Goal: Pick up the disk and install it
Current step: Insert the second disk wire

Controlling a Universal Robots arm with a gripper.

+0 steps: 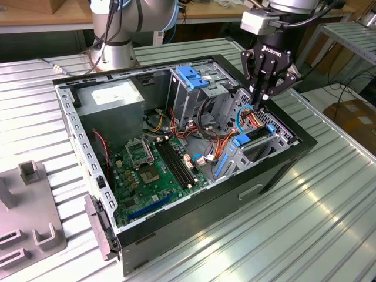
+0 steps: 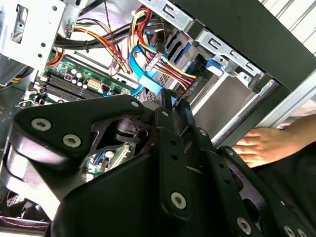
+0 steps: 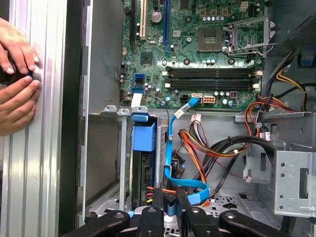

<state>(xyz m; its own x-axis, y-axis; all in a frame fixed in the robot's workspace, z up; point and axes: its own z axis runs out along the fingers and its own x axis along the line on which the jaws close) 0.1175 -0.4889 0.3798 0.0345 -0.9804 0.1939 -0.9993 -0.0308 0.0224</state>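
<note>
The disk (image 3: 144,170) stands on edge in a drive bay of the open computer case (image 1: 282,170), its dark body edged by a blue carrier frame (image 3: 143,137). In the exterior view that blue frame (image 1: 242,140) shows in the bay at the case's right end. My gripper (image 1: 259,104) hangs just above this bay with its black fingers drawn together; I see nothing held between them. In both wrist views the gripper (image 3: 169,198) (image 2: 174,101) sits close to a blue flat cable (image 3: 190,185) and coloured wires beside the disk.
A person's hands (image 3: 15,74) rest on the ribbed metal table beside the case. Inside the case lie the green motherboard (image 1: 153,170), a grey power supply box (image 1: 111,97) and an upper cage with a blue bracket (image 1: 191,76). A grey fixture (image 1: 29,217) stands at the exterior view's left.
</note>
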